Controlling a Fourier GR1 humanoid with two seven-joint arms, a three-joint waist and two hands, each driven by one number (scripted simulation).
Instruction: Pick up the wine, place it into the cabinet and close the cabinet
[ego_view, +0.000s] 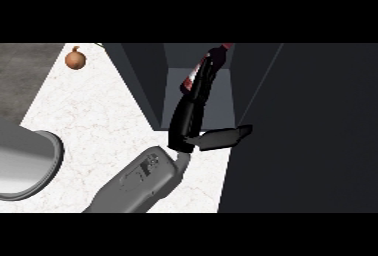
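left hand (187, 122) was up inside the open cabinet (146, 82), forearm running in from the lower edge across the white marble counter (96, 115). the fingers (193, 107) were stretched out nearly straight, pointing into the cabinet bay. the thumb (225, 137) stuck out wide to the right, well apart from them. so the hand read as wide open, not wrapped round anything.

the wine bottle (203, 67) was in the cabinet bay, between its two side walls. it sat under the fingers, in line with the hand and slanted up and to the right in the view. its lower end was by the middle of the fingers and looked to be touching, but i couldn't tell for sure. the pale label and dark red glass showed. its far end ran out at the top of the view. i couldn't tell whether it stood or lay on the cabinet floor.

a big dark panel (310, 125) filled the right side next to the bay. i couldn't tell if that was the door or the cabinet's side.

an onion (75, 58) was on the counter at upper left, well apart from the cabinet. a grey round vessel (46, 165) sat at the left edge, partly cut off by the view. my right hand didn't show.
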